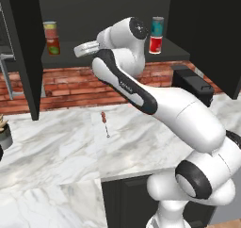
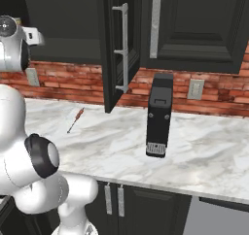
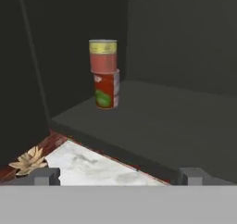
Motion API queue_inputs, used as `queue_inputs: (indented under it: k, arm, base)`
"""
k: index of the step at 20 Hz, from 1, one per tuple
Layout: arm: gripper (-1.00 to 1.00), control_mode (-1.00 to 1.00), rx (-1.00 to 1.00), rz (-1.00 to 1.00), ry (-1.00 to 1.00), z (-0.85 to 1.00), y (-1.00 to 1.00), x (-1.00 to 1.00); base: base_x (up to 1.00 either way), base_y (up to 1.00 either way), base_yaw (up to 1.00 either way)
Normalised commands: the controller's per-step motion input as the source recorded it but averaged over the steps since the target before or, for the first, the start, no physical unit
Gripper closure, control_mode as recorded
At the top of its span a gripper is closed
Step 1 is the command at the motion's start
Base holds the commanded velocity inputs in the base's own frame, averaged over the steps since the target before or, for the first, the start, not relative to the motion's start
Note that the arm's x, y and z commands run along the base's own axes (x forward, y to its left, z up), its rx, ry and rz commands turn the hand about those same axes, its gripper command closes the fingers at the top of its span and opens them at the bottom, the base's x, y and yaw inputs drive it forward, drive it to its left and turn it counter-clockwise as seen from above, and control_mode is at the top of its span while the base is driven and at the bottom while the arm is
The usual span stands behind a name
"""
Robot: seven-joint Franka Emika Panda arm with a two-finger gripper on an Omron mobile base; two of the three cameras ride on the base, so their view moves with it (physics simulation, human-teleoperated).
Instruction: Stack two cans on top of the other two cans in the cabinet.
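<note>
A: Both stacks look done, so I'd draw the jaws straight back, clear of the pink can (image 3: 102,55) on the dark red can (image 3: 107,89), upper left of the hand view.

B: Jaws?

A: Wide apart, nothing held, though only the tips show.

B: Count?

A: Four cans, two stacks; the teal can (image 1: 157,26) on the red can (image 1: 156,44), upper right in the cabinet (image 1: 113,57).

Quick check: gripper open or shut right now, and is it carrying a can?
Gripper: open, holding nothing. Its tips stand wide apart, short of the cabinet shelf.
</note>
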Motion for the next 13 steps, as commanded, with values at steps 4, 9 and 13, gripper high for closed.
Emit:
queue_inputs:
  k: [4,9,13]
  arm:
    - [-1.0,-1.0,0.0,-0.16,0.04,-0.13,-0.34,-0.79]
    - [-1.0,-1.0,0.0,-0.15,0.01,-0.19,-0.4,-0.77]
    - [-1.0,-1.0,0.01,-0.08,0.0,-0.24,-0.58,-0.73]
  base:
    - [0.0,0.0,0.0]
    - [0.0,0.0,0.0]
    - [0.0,0.0,0.0]
